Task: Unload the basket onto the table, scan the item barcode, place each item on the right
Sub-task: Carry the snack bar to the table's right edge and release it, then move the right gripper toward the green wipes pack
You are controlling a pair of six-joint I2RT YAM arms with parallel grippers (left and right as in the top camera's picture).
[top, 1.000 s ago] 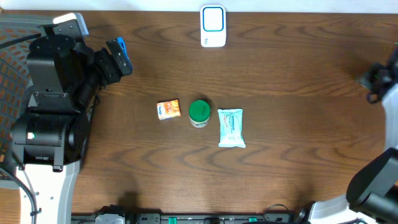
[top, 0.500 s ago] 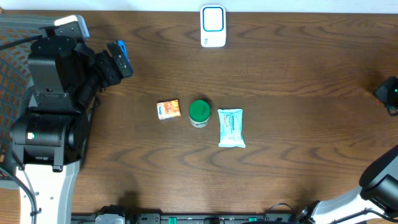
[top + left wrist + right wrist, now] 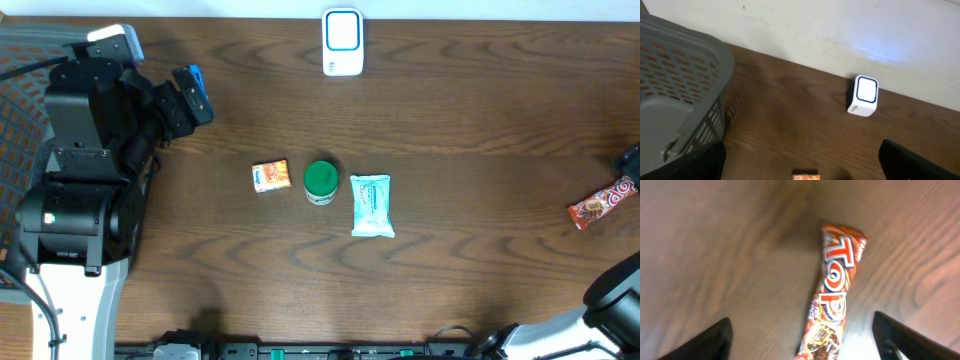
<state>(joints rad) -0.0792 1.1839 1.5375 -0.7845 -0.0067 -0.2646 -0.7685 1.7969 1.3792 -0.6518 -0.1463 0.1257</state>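
A red-orange candy bar lies at the table's far right edge. In the right wrist view the bar sits below and between the fingers of my right gripper, which is open and does not touch it. The white scanner with a blue ring stands at the back centre, also seen as the scanner in the left wrist view. My left gripper hangs open and empty at the far left, above the table.
An orange box, a green-lidded jar and a pale blue wipes pack lie in a row mid-table. A grey basket stands at the left edge beside the left arm's base.
My right gripper has opened and moved towards the right edge. The candy bar now shows on the table there. The left arm has not moved.
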